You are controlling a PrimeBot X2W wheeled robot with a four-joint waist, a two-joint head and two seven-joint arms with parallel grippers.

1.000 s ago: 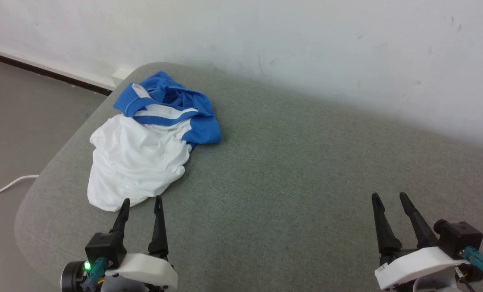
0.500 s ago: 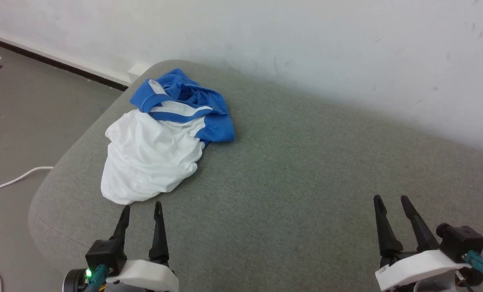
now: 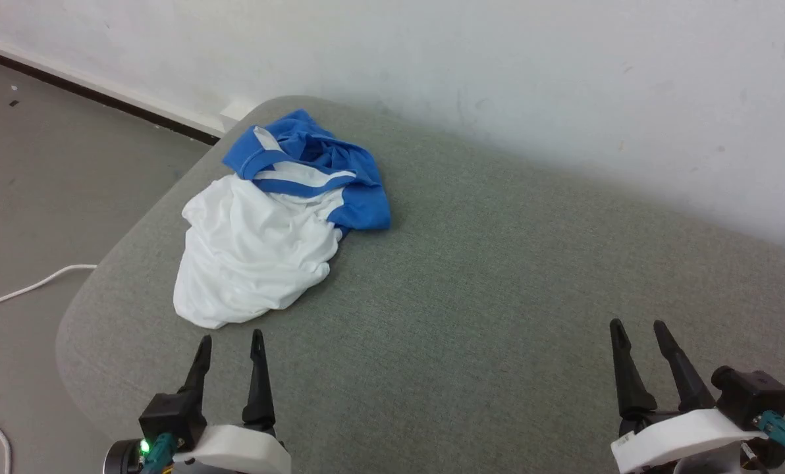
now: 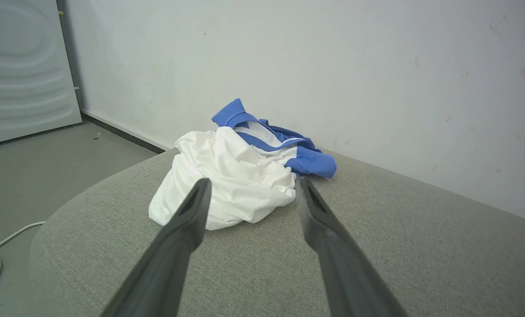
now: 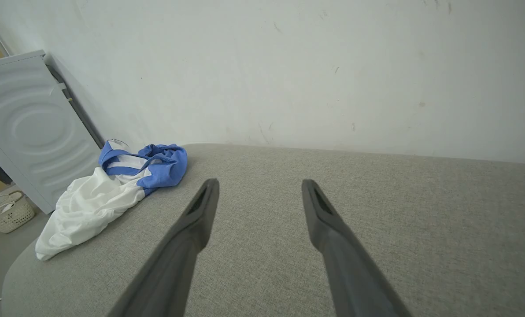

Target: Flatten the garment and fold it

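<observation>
The garment (image 3: 261, 247) lies crumpled in a heap near the left end of a grey upholstered surface (image 3: 485, 289), white body toward me and blue sleeves and neckband bunched at the far side. It also shows in the left wrist view as the garment (image 4: 231, 180) and in the right wrist view as the garment (image 5: 99, 198). My left gripper (image 3: 230, 341) hovers open just short of the white hem, nothing between its fingers. Far to the right my right gripper (image 3: 637, 327) stands open over bare fabric, well away from the shirt.
A white wall (image 3: 498, 79) runs behind the surface. Left of the surface's rounded end is grey floor with a white cable (image 3: 10, 296). A white appliance (image 5: 29, 127) and a pale basket (image 5: 7, 213) stand on the floor beyond the shirt.
The head camera has shifted, so the whole scene sits a little further right in the picture. The garment lies unchanged, and both grippers stay open in the same stance.
</observation>
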